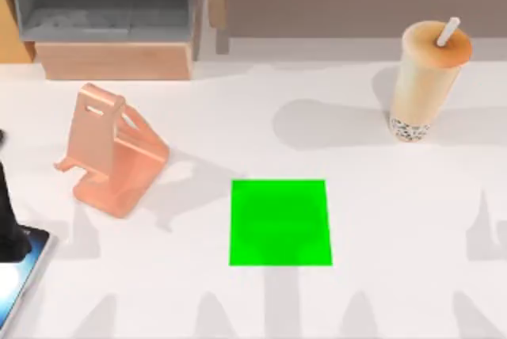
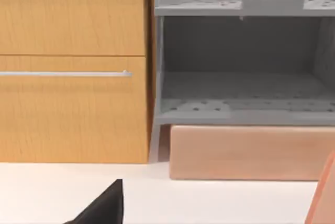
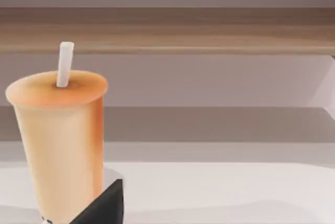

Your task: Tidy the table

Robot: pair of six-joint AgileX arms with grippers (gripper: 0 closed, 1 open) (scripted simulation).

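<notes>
While the left arm (image 1: 12,236) sits parked at the near left edge, the wide white matte table (image 1: 396,220) bears a bright green square patch (image 1: 279,222) at centre. A copper-pink metal phone stand (image 1: 111,153) stands left of it, a tan bubble-tea cup with white straw (image 1: 426,78) far right; I cannot tell either gripper's opening.

We see a smooth matt white table (image 1: 380,291) with a flat bright green patch (image 1: 280,222), a satiny copper-pink metallic-looking phone stand (image 1: 111,151), a translucent plastic-looking cup (image 1: 428,78), wood-grain shelf unit (image 2: 73,67), speckled matt grey compartment (image 2: 241,85).
</notes>
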